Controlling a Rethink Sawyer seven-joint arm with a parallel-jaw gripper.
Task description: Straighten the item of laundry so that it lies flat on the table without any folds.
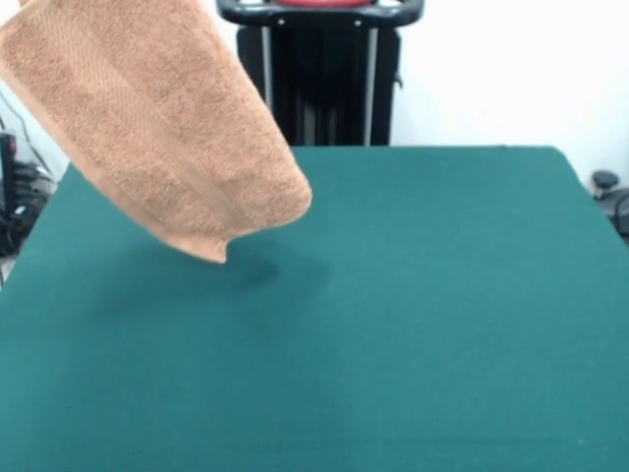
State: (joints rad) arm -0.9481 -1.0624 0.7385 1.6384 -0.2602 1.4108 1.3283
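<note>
- The table (413,324) is bare dark green.
- The towel (157,118) hangs in the air above the table's left far part, its lowest corner just clear of the cloth.
- No gripper shows, so its fingers cannot be judged.
- Risk: dropped from this slant, the towel would likely land crumpled or folded.

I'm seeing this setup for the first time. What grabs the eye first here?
The orange-tan towel dominates the upper left, hanging tilted in the air, its lower corner just above the table and throwing a faint shadow there. Below it spreads the green table. At top centre stands the robot's black pedestal; no end effector shows.
</note>
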